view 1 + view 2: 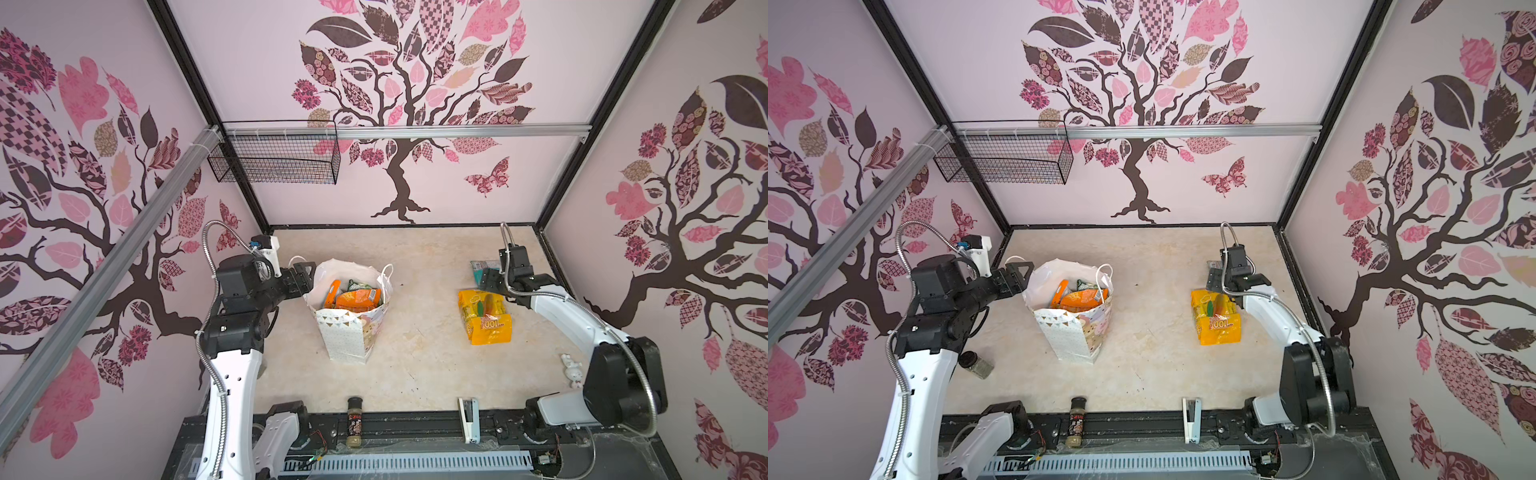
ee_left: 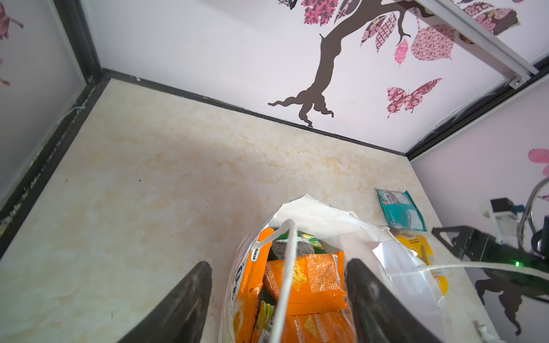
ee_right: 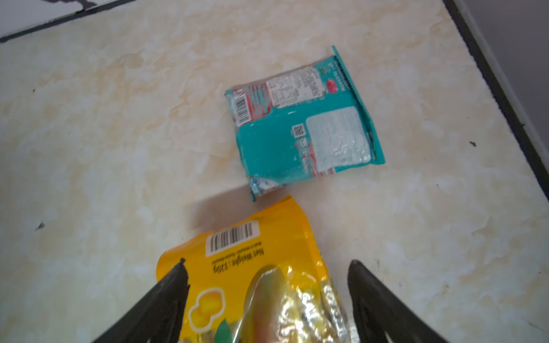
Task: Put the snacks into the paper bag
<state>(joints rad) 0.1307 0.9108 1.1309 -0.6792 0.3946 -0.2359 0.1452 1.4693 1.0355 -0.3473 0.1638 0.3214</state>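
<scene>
1. Where the left arm reaches in, the left fingers [image 2: 184, 306] stand apart at the bag's left rim. One is outside the bag and the other over its mouth, with a white cord handle [image 2: 286, 267] running between them; they clamp nothing.
2. The bag [image 1: 349, 336] stands upright on the left part of the tabletop [image 1: 424, 365], mouth open and top edge crumpled.
3. Inside it, orange packets [image 1: 358, 300] lie on top, with a green packet [image 1: 359, 286] showing behind them.
4. At the near edge, in front of the bag, lies a jar [image 1: 354, 422].
5. A stapler [image 1: 468, 419] sits further right along that edge.
6. Well apart from the bag, a yellow packet [image 1: 484, 318] lies flat on the tabletop.
7. A teal packet [image 3: 300, 127] lies flat just beyond it, toward the back wall, the two almost touching.
8. The right fingers [image 3: 160, 303] are spread apart over the yellow packet's far end, one toward each side. Whether they touch it cannot be told.
</scene>
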